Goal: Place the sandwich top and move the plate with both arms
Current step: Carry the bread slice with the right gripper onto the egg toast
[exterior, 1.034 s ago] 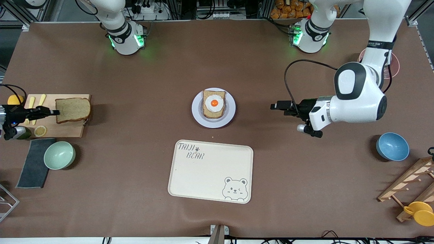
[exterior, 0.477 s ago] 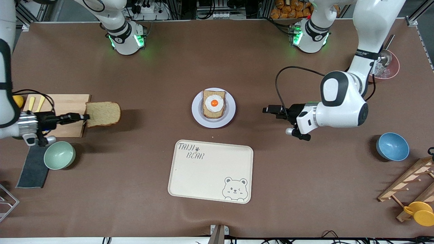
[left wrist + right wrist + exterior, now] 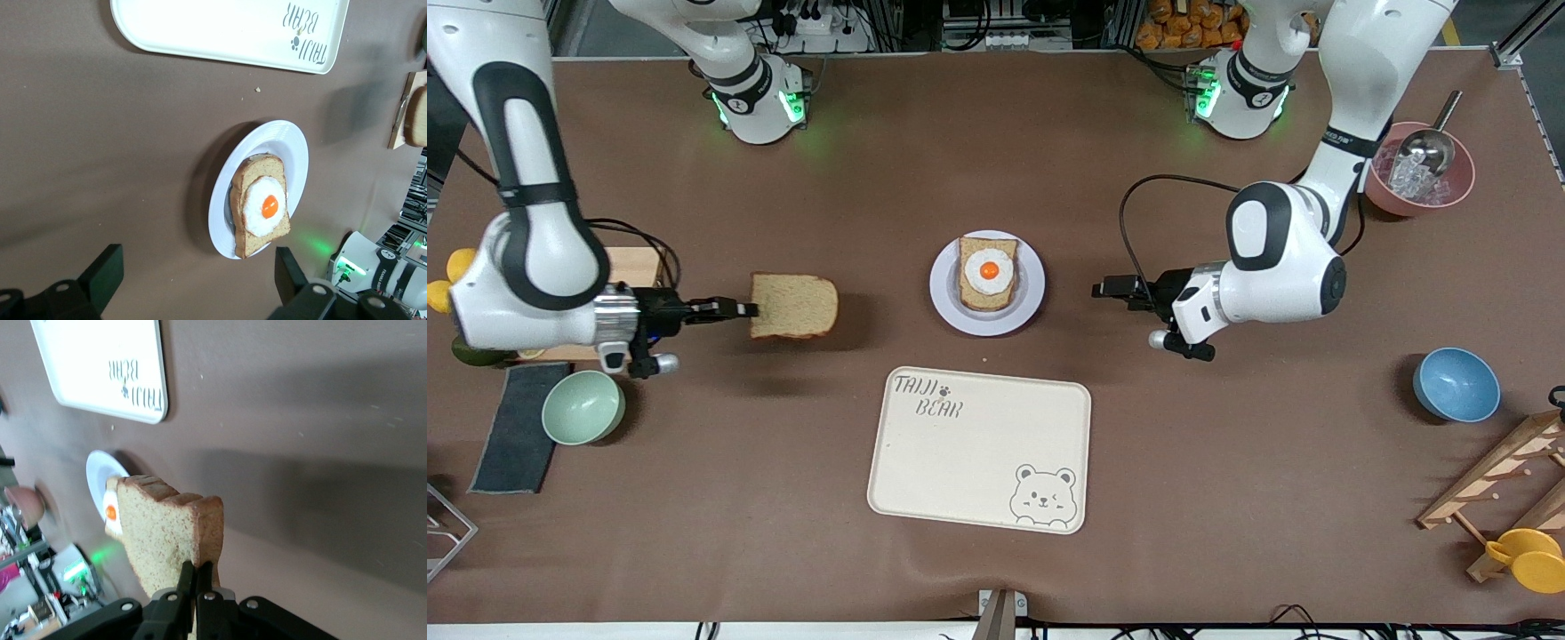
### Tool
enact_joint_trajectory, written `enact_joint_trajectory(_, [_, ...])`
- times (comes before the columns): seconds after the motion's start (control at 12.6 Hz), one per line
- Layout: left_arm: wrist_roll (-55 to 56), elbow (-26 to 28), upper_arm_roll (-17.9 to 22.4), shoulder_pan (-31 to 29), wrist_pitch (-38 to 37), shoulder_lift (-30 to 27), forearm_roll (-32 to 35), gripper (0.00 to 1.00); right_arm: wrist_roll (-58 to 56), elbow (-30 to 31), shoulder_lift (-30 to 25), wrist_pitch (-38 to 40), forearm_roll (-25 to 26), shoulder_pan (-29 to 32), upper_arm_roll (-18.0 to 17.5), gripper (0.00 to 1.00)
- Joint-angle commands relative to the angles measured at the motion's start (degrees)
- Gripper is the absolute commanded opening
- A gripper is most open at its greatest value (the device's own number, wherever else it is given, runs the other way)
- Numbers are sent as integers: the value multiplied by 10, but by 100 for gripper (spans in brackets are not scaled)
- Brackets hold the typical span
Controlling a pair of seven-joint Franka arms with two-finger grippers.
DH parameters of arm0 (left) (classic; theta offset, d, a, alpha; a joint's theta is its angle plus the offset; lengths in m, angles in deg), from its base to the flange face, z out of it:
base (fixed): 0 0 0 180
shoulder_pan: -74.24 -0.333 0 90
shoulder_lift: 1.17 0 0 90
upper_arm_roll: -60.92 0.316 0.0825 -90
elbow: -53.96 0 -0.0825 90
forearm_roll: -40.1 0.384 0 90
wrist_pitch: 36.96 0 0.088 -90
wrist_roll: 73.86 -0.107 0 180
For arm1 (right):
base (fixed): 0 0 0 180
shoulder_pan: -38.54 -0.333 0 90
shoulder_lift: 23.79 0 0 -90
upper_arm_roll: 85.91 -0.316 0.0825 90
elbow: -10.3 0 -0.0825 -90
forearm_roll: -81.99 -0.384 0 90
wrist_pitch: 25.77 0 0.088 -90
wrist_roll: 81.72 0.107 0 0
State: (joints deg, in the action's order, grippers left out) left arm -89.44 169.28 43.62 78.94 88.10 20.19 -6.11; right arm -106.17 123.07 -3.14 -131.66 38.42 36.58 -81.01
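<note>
one sandwich top [image 3: 793, 306] hangs over bare table toward the right arm's end, pinched by its edge in the right gripper [image 3: 736, 309]. the plate [image 3: 1028, 298] (egg slice on it) sits mid-table; the left gripper [image 3: 1104, 289] hovers beside it, jaws apart.

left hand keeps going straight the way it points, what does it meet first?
Probably the plate with the egg bread. The open left hand points at it across bare table, and the left wrist view shows the plate straight ahead. Its height is unclear, so it might pass over the rim.
</note>
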Motion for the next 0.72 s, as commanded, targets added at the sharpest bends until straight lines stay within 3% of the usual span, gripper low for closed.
enact_joint_trajectory(0.0, [-22, 7, 0, -7, 11, -2, -15, 100, 45, 61, -27, -89, -61, -83, 6, 0])
enact_joint_trajectory(0.24, [-23, 6, 0, -5, 11, 2, -15, 100, 61, 80, -21, -142, -156, -149, 6, 0])
enact_joint_trajectory(0.64, [-24, 8, 0, -7, 11, 10, -20, 100, 108, 105, -22, -241, -238, -263, 5, 0])
